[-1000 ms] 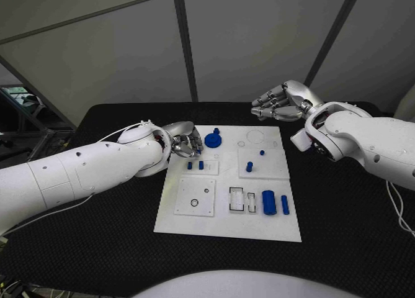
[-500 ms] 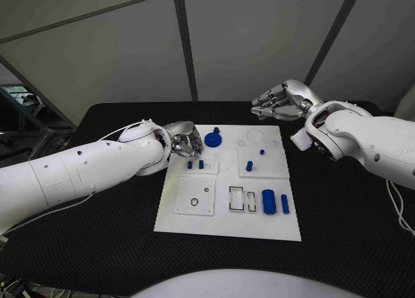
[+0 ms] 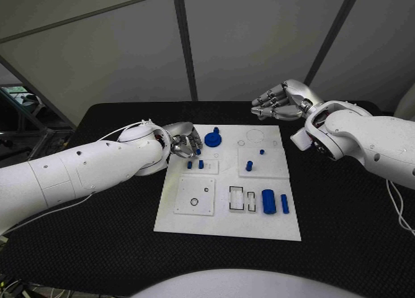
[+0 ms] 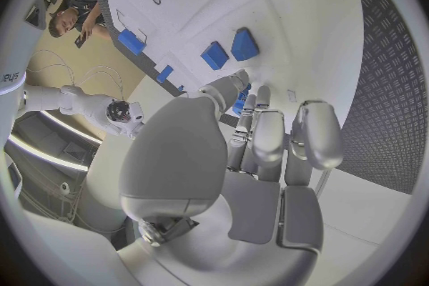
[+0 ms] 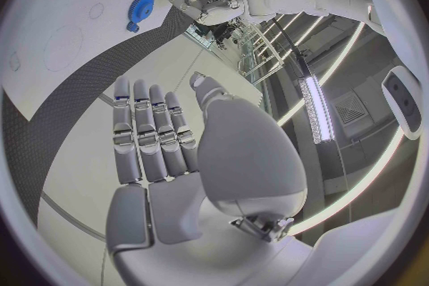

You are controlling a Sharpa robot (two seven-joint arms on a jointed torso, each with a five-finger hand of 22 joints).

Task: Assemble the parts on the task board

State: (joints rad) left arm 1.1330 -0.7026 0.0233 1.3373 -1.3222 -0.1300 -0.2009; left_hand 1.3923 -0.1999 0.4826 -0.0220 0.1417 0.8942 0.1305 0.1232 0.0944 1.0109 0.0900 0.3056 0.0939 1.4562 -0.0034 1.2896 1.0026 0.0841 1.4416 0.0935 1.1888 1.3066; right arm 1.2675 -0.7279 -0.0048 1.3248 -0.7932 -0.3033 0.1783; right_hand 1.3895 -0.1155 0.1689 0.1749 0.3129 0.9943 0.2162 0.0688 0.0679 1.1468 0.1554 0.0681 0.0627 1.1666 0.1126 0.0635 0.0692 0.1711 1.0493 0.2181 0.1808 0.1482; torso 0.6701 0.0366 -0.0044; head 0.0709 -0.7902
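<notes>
1. The task board (image 3: 227, 214) lies flat in the middle of the black table (image 3: 350, 211), its long side running from 12 to 6 o'clock in the head view.
2. At the board's 11 o'clock corner sits a blue gear (image 3: 213, 140), with a small blue peg just beside it toward 12 o'clock.
3. Left hand (image 3: 182, 143) is right at that corner, hanging over the board's 9 o'clock edge, fingers curled in close together; from the left wrist view (image 4: 259, 150) the fingertips point down at the white plate, and I cannot tell whether anything is pinched between them.
4. Just below those fingers, two short blue pegs (image 3: 195, 166) stand side by side on a small raised square; the left wrist view shows them as two blue blocks (image 4: 229, 50) just beyond the fingertips.
5. Toward 3 o'clock from there, two blue pegs stand upright on another raised square.
6. Down at 5 o'clock, a thick blue cylinder (image 3: 269, 202) and a thinner blue bar (image 3: 285, 203) lie side by side, next to two empty rectangular slots.
7. Right hand (image 3: 280, 102) hovers off the board past its 1 o'clock corner, above the table; the right wrist view (image 5: 156, 150) shows its fingers straight and side by side, thumb apart, holding nothing.
</notes>
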